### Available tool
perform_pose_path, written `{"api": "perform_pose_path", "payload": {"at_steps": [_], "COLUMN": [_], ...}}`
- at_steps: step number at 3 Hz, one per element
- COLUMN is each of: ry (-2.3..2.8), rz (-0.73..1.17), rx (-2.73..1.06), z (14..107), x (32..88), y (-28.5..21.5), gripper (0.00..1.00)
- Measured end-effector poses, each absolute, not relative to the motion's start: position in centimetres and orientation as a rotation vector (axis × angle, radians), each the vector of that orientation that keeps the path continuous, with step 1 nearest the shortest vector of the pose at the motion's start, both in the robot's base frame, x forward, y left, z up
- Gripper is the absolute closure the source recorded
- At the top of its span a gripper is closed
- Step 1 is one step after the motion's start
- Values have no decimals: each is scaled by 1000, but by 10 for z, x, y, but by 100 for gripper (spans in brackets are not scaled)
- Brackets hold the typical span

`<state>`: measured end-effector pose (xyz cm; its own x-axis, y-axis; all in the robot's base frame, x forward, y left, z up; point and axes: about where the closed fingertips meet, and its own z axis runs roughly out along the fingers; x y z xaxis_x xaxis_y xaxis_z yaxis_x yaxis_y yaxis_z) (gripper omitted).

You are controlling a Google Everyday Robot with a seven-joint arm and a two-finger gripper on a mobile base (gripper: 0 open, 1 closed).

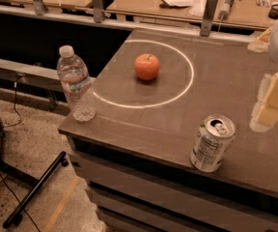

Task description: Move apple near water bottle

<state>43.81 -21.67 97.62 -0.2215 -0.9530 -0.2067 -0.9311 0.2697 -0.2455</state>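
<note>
Gripper (pixel 273 100): frame right, grip state unclear. Risk: apple (pixel 146 66) could roll, toppling the edge-standing water bottle (pixel 76 83) at left.

Matt plastic end effector (pixel 270 103), rt edge

Looks like a robotics lab or test space inside an office. Dark cabinet top (pixel 226 81) marked with a painted white circle (pixel 191 81), as for staged trials. Speckled hard floor (pixel 37 144) with a tape stripe (pixel 64 202), a loose cable (pixel 16 105) and a black stand leg (pixel 35 190). Behind, wooden desks (pixel 245 11) strewn with papers (pixel 177 0), fenced off by metal rail posts (pixel 209 13). Pale robot gripper (pixel 267 110) at the right edge, above the cabinet top.
</note>
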Motion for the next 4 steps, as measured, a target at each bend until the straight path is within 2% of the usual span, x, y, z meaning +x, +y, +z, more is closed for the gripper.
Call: {"api": "perform_pose_path", "payload": {"at_steps": [2,4], "ry": [2218,2112], "rz": [-95,-14], "rx": [-1734,-1753], "z": [977,977], "x": [453,522], "y": [-211,-165], "gripper": [0,0]}}
